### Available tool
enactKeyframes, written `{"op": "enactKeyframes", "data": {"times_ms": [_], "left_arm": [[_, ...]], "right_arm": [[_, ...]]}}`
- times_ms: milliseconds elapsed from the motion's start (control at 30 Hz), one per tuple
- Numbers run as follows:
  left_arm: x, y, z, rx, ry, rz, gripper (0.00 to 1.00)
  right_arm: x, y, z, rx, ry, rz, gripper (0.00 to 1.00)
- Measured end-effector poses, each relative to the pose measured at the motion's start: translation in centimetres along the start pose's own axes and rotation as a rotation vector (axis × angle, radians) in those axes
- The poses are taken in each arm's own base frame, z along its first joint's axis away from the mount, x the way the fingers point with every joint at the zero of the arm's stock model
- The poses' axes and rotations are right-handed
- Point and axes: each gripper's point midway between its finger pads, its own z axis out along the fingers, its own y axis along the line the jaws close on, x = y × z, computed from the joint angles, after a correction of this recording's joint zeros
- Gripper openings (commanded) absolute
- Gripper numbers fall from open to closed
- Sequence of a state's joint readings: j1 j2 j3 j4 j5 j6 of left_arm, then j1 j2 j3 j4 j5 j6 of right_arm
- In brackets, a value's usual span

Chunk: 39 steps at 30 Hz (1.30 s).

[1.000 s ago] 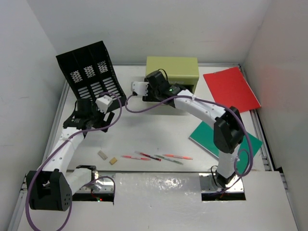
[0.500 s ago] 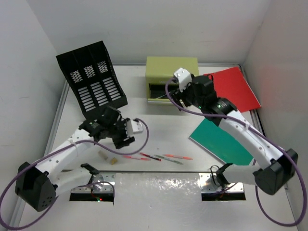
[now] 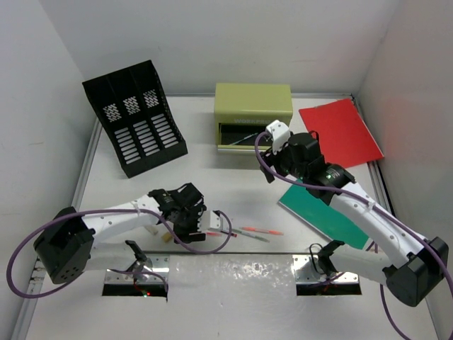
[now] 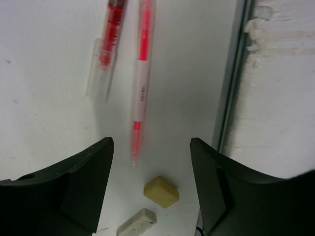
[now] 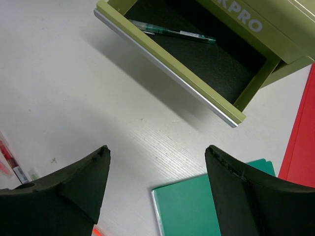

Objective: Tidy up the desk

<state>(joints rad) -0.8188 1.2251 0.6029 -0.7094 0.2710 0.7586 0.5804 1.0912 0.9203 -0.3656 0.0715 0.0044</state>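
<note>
The desk [image 3: 233, 188] is a white tabletop with metal edge rails. My left gripper [image 3: 191, 221] hangs low near its front edge, open and empty [image 4: 152, 169]. Between its jaws lie a yellow eraser [image 4: 160, 191] and a white eraser [image 4: 137, 222], with two red pens [image 4: 141, 83] just beyond. My right gripper [image 3: 282, 157] is open and empty [image 5: 157, 157] above bare desk, between the olive drawer chest [image 3: 253, 105] and a green folder [image 3: 329, 209]. The chest's drawer [image 5: 197, 54] stands open with a green pen [image 5: 172, 32] inside.
A black slotted file rack [image 3: 134, 117] stands at the back left. A red folder [image 3: 341, 131] lies at the back right. More pens [image 3: 260, 231] lie near the front rail [image 3: 233, 253]. White walls enclose the desk.
My left arm swung from the file rack down to the front, over the erasers and pens. My right arm drew back from the chest's open drawer toward the green folder.
</note>
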Motion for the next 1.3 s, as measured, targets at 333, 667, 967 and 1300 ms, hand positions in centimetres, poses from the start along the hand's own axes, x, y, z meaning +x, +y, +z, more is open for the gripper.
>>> {"op": "enactKeyframes", "data": {"times_ms": [333, 667, 967, 1300], "left_arm": [[0.2, 2.0, 1.6, -0.082, 0.007, -0.012, 0.53], [-0.3, 2.2, 2.2, -0.096, -0.031, -0.01, 0.38], [-0.5, 2.0, 2.3, -0.084, -0.054, 0.029, 0.17], [-0.6, 2.1, 2.4, -0.091, -0.061, 0.061, 0.0]], "right_arm": [[1.2, 0.2, 0.3, -0.005, 0.015, 0.003, 0.76], [0.2, 0.2, -0.8, -0.005, -0.05, 0.006, 0.77], [-0.3, 0.1, -1.1, 0.003, -0.082, 0.006, 0.77], [-0.3, 0.0, -1.0, 0.009, -0.083, 0.007, 0.77]]}}
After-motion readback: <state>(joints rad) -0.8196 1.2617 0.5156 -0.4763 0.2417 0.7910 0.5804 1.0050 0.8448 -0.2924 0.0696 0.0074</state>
